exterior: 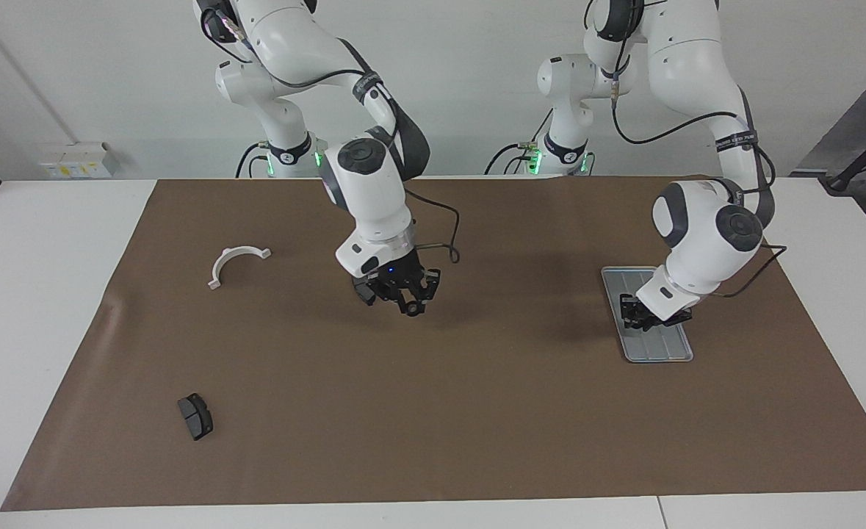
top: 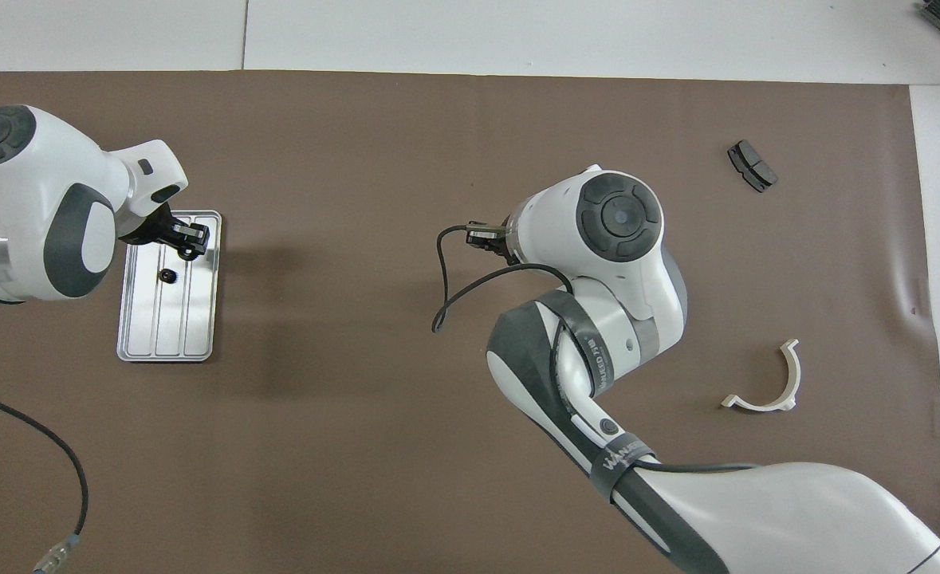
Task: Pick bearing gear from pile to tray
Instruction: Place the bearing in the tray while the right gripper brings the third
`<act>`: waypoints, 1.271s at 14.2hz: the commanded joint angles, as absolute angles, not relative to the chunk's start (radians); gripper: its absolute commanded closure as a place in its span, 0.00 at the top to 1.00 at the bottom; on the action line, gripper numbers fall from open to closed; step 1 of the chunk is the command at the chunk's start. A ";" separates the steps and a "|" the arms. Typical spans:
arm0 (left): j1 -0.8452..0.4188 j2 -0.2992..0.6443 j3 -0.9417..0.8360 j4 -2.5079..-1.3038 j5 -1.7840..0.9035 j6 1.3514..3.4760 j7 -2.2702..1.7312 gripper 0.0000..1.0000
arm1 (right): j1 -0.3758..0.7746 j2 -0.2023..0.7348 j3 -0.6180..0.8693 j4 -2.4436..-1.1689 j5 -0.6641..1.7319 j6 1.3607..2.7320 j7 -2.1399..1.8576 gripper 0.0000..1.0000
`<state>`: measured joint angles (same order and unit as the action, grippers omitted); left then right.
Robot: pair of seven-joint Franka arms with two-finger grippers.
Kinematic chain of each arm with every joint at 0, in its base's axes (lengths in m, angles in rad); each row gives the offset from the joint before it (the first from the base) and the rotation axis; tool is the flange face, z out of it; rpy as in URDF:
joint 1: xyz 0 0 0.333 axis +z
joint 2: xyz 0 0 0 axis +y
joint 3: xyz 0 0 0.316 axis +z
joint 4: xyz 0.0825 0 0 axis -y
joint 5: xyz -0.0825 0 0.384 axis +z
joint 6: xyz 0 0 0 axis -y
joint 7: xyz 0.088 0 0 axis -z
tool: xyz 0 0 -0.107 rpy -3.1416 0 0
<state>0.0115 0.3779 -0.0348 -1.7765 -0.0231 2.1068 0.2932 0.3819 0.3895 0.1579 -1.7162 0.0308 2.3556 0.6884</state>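
Note:
The silver grooved tray [exterior: 660, 349] lies on the brown mat toward the left arm's end; in the overhead view [top: 168, 335] a tiny black round gear [top: 168, 275] rests in it. My left gripper [exterior: 642, 316] hangs low over the tray's nearer half, closed on a small black part, with the gear apart from its tips [top: 188, 241]. My right gripper [exterior: 405, 300] is raised over the middle of the mat, and its wrist mostly hides it from overhead [top: 485, 237]. Of the pile, only a white half-ring bracket [exterior: 238, 263] and a dark brake-pad piece [exterior: 195, 416] show.
The bracket [top: 764, 383] and the pad [top: 752, 166] lie toward the right arm's end, the pad farther from the robots. A black cable [top: 470, 287] loops from the right wrist. The brown mat [exterior: 477, 426] covers most of the white table.

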 commanded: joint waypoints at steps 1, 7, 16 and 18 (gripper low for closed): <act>0.023 0.345 -0.041 -1.812 -0.038 2.111 0.341 0.03 | 0.434 0.437 0.155 -1.718 0.012 2.417 0.820 0.00; 0.023 0.345 -0.041 -1.822 -0.038 2.137 0.330 0.26 | 0.497 0.555 0.155 -1.706 -0.135 2.542 1.000 0.00; 0.009 0.350 -0.041 -1.799 -0.081 2.134 0.304 0.52 | 0.500 0.511 0.129 -1.709 -0.199 2.481 1.014 1.00; -0.021 0.350 -0.044 -1.798 -0.109 2.137 0.230 0.51 | 0.454 0.425 0.121 -1.713 -0.253 2.395 0.993 1.00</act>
